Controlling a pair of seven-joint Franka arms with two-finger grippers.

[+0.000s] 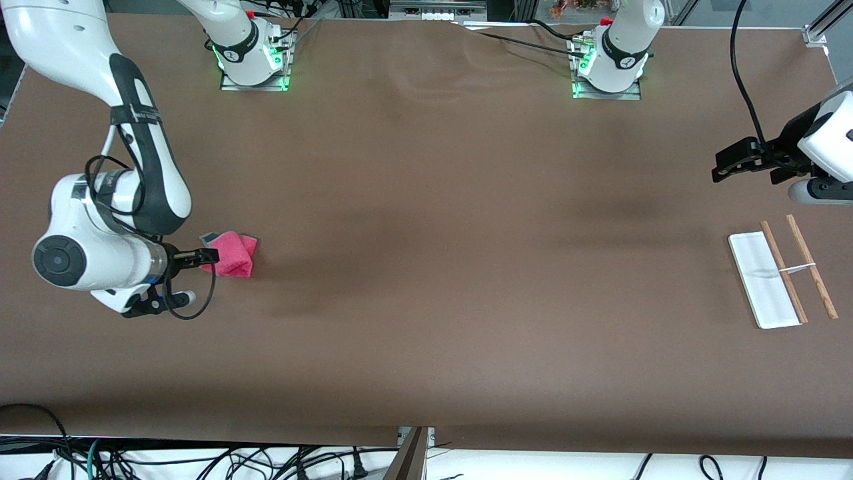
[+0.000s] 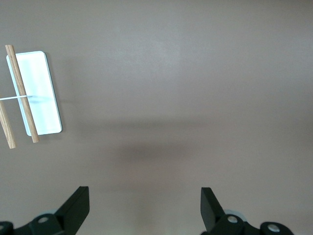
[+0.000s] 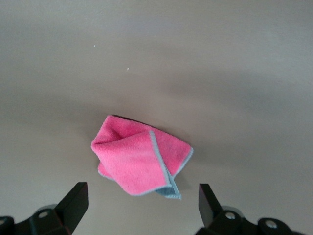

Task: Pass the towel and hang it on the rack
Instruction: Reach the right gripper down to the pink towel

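Fingers (image 3: 73, 200) of right gripper (image 3: 142, 208) spread wide, poised over towel (image 1: 234, 254) crumpled at right arm's end of table: light, limp, likely best pinched at raised fold; left gripper (image 2: 144, 210) likewise spread, waiting near rack (image 1: 780, 277).

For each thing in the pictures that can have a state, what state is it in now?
towel: crumpled on the table, not held.
rack: standing on the table, nothing hung on it.
right gripper: open, over the towel.
left gripper: open, empty, over bare table beside the rack.
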